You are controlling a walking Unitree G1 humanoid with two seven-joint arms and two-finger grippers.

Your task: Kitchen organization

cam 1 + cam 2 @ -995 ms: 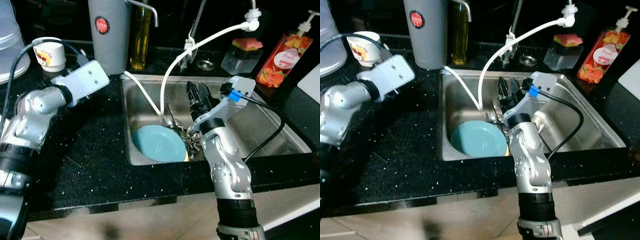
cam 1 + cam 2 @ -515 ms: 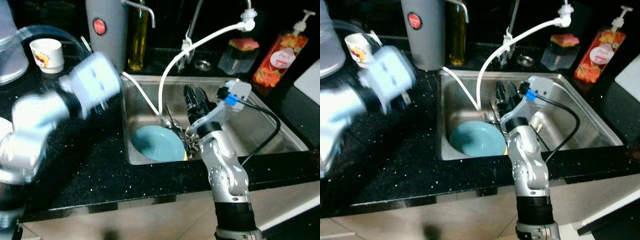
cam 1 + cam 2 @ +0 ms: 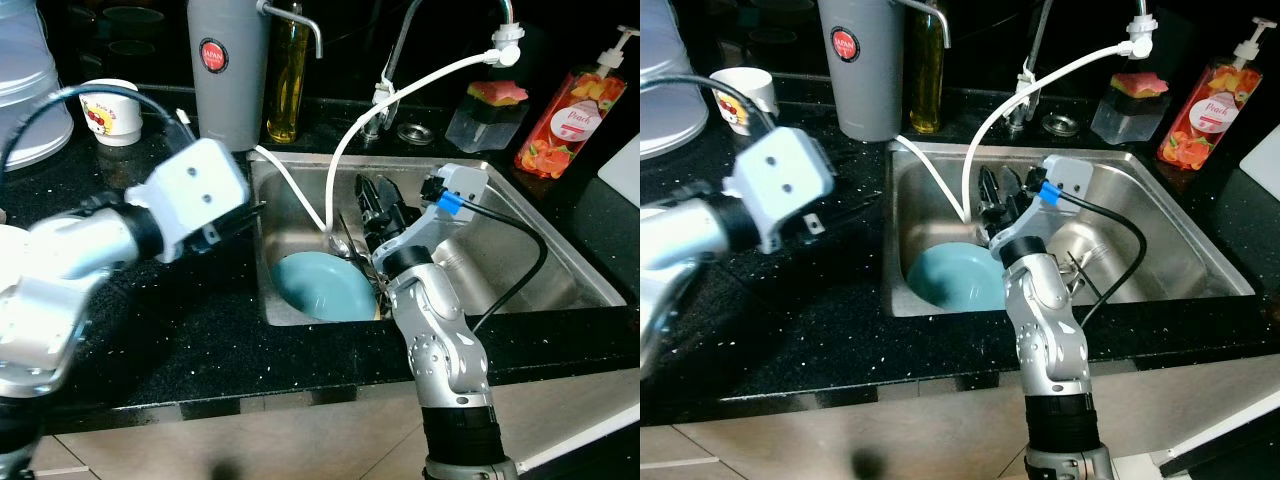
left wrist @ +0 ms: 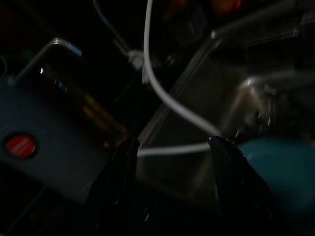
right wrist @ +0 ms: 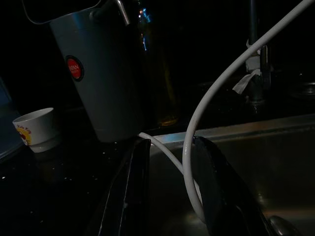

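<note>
Right end effector (image 3: 375, 200) above steel sink (image 3: 540, 255), fingers parted, empty, beside white hose (image 5: 216, 93). Left end effector (image 4: 172, 147) at sink's left rim over bench (image 3: 180, 330), fingers apart, holding nothing. One teal plate (image 3: 322, 285) on sink floor, cutlery (image 3: 345, 245) beside it. Risk: fingers snagging hose while reaching for plate. Counted: one plate, one mug (image 3: 110, 110), one soap bottle (image 3: 570, 115), one grey jug (image 3: 225, 70).

A steel sink (image 3: 1160, 262) set in a black speckled counter (image 3: 790, 320) holds 1 teal plate (image 3: 945, 280). The right gripper (image 3: 1002, 195) hangs over the basin beside a white hose (image 3: 985, 125), its 2 fingers apart. The left arm (image 3: 730, 215) reaches over the counter.
</note>
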